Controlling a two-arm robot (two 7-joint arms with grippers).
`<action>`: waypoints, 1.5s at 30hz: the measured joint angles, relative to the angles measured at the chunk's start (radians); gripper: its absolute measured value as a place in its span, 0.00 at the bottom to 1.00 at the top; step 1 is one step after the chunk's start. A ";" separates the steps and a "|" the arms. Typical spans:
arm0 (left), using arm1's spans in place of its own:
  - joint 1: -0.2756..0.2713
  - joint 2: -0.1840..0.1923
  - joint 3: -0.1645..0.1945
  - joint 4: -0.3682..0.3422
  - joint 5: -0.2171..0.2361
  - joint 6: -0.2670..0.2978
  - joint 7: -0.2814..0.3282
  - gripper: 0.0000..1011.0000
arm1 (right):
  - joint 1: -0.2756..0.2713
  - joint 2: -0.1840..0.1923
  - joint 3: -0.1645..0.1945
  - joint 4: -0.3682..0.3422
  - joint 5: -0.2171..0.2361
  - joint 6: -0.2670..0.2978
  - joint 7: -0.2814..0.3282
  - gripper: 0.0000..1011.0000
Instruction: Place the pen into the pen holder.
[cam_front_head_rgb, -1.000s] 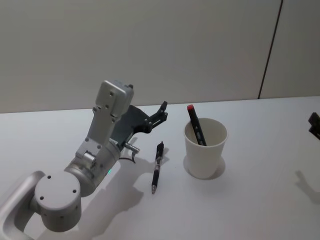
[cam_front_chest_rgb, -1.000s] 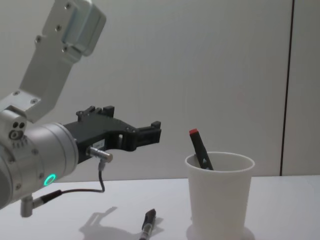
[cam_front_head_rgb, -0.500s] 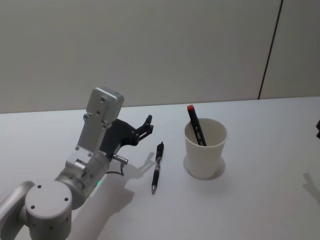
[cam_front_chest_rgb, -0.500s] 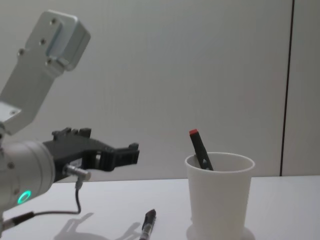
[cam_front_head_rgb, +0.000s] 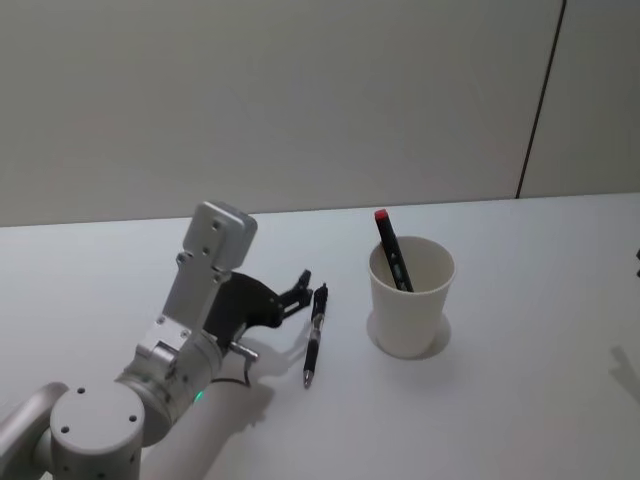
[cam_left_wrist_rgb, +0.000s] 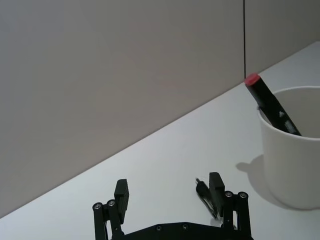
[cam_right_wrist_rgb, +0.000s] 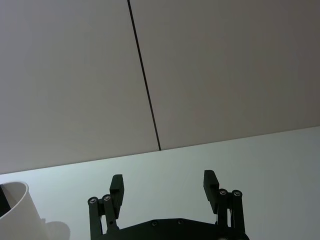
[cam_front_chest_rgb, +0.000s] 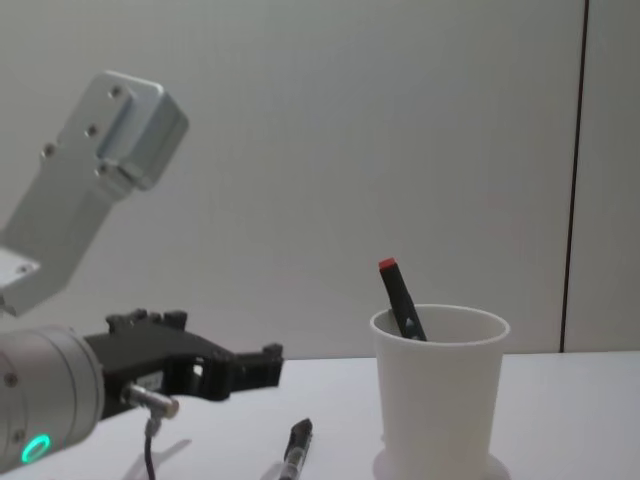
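— What is sitting furthest left?
— The left gripper (cam_front_head_rgb: 298, 287). It is hovering low over the table (cam_front_head_rgb: 520, 400) with its fingers spread wide, gripping nothing.
— And the pen (cam_front_head_rgb: 314, 335)?
— It is lying flat on the table just right of that gripper, between it and the cup (cam_front_head_rgb: 410, 295), tip pointing toward the robot. The head view is showing the fingertips beside the pen's far end. The left wrist view is adding that this end is peeking out just beside one finger (cam_left_wrist_rgb: 216, 184); whether they are touching, I cannot tell.
— Any writing on it?
— A paler band is showing mid-barrel; any print is too small to read.
— Next along?
— The cup is standing upright, apart from the pen, plain white. A red-capped pen (cam_front_head_rgb: 390, 248) is leaning inside it, cap up and sticking out above the rim. The left wrist view is picking up small pale marks on its dark barrel, too small to read. The chest view is giving the cup's side, widening toward the top.
— And on the right?
— The right gripper (cam_right_wrist_rgb: 163, 181) is hanging over the table, fingers parted, holding nothing. Its wrist view is catching a sliver of the cup and a dark seam (cam_right_wrist_rgb: 145, 80) running down the wall.
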 joint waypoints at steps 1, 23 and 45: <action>0.001 -0.002 0.002 0.000 0.000 0.006 -0.010 0.99 | 0.000 0.000 0.000 0.000 0.000 0.000 0.000 0.99; 0.029 -0.034 0.030 0.015 -0.025 0.020 -0.066 0.99 | -0.003 0.002 0.002 0.000 0.002 0.000 -0.003 0.99; 0.074 -0.031 0.033 -0.006 -0.061 0.007 -0.043 0.99 | -0.004 0.002 0.002 0.000 0.002 0.000 -0.003 0.99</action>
